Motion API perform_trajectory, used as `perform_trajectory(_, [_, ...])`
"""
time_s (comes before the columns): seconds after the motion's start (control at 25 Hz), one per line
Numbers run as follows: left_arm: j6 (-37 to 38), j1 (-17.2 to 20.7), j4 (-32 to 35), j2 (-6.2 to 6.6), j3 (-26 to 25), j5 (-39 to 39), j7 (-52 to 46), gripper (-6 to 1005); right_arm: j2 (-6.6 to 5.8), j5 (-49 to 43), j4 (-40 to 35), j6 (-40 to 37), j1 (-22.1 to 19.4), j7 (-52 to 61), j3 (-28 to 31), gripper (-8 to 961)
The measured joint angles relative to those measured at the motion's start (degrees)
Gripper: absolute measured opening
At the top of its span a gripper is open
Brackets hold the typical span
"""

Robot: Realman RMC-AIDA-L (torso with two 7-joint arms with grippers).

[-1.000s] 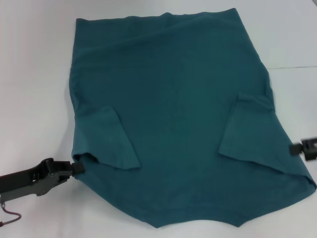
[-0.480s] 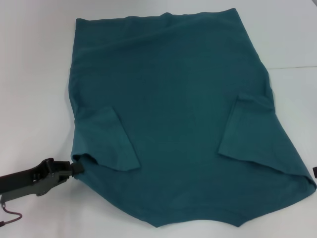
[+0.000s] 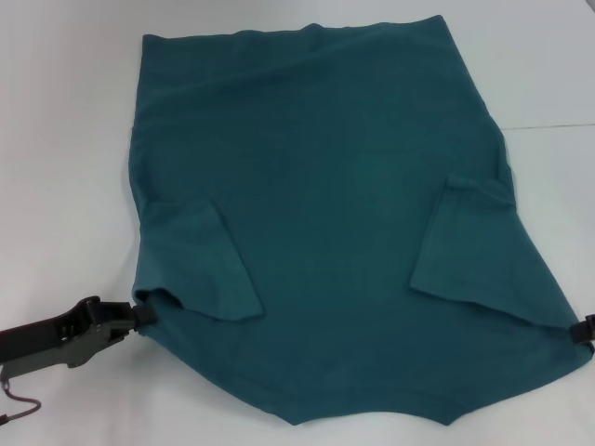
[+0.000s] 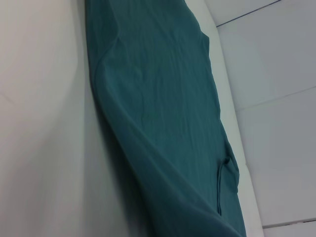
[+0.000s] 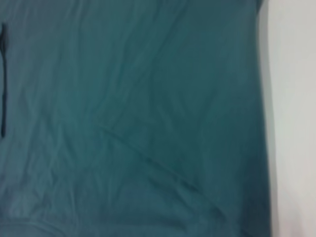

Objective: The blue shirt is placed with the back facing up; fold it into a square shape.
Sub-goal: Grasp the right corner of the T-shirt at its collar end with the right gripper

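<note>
**Shirt flat, both sleeves folded in, grippers at the near corners**

The blue shirt (image 3: 325, 214) is spread back-up across the white table (image 3: 65, 139), both sleeves tucked in over the body, collar edge nearest the robot. The left gripper (image 3: 141, 316) sits right at the shirt's near-left folded corner, its fingers pinching the cloth. The right gripper (image 3: 586, 327) barely peeks in by the near-right corner; can't tell its fingers.

One blue shirt (image 3: 325, 214) lies on one white table (image 3: 65, 139), with two sleeves folded inward at four and eight o'clock. Two grippers: left gripper (image 3: 144, 316), right gripper (image 3: 586, 327).
</note>
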Motion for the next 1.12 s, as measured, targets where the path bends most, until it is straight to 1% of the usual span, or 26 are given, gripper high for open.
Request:
perform_trajectory(0.16, [-0.1, 0.0, 0.0, -0.01, 0.0, 0.0, 0.0, 34, 0.81, -1.7, 0.0, 0.2, 0.7, -0.5, 0.0, 796])
perform_trajectory(0.28, [-0.1, 0.0, 0.0, -0.05, 0.0, 0.0, 0.0, 34, 1.12, -2.6, 0.0, 0.3, 1.1, -0.5, 0.0, 794])
perform_trajectory(0.6, [-0.3, 0.2, -0.1, -0.12, 0.1, 0.0, 0.0, 36, 1.39, -2.8, 0.0, 0.9, 1.2, -0.7, -0.6, 789])
perform_trajectory(0.8, [-0.3, 0.3, -0.1, -0.18, 0.1, 0.0, 0.0, 36, 1.92, -3.3, 0.0, 1.6, 1.3, -0.7, -1.2, 785])
perform_trajectory(1.12, [-0.3, 0.6, -0.1, -0.28, 0.1, 0.0, 0.0, 36, 2.42, -3.3, 0.0, 1.9, 1.7, -0.7, -1.5, 780])
